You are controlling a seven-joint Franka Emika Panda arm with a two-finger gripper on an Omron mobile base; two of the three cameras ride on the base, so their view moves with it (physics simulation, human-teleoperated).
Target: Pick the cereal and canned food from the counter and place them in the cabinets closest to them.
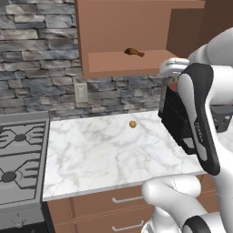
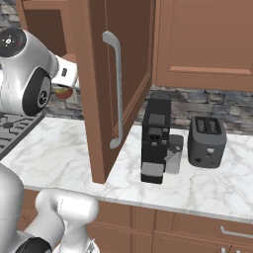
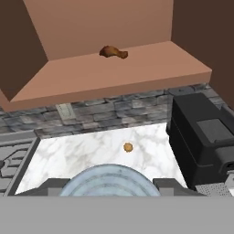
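Risk ahead: we carry a round silver-topped metal can (image 3: 109,180) clamped in the gripper (image 3: 109,188), level with the open brown wooden cabinet's shelf (image 3: 114,73); it could clip the shelf lip or nudge the brown drumstick (image 3: 113,52).

Your arm (image 1: 200,118) is glossy white with rounded, bulbous links and black joint bands. A dark panel runs down one link, bearing small pale lettering. In the right base view, a round black cap closes the joint housing (image 2: 27,74).
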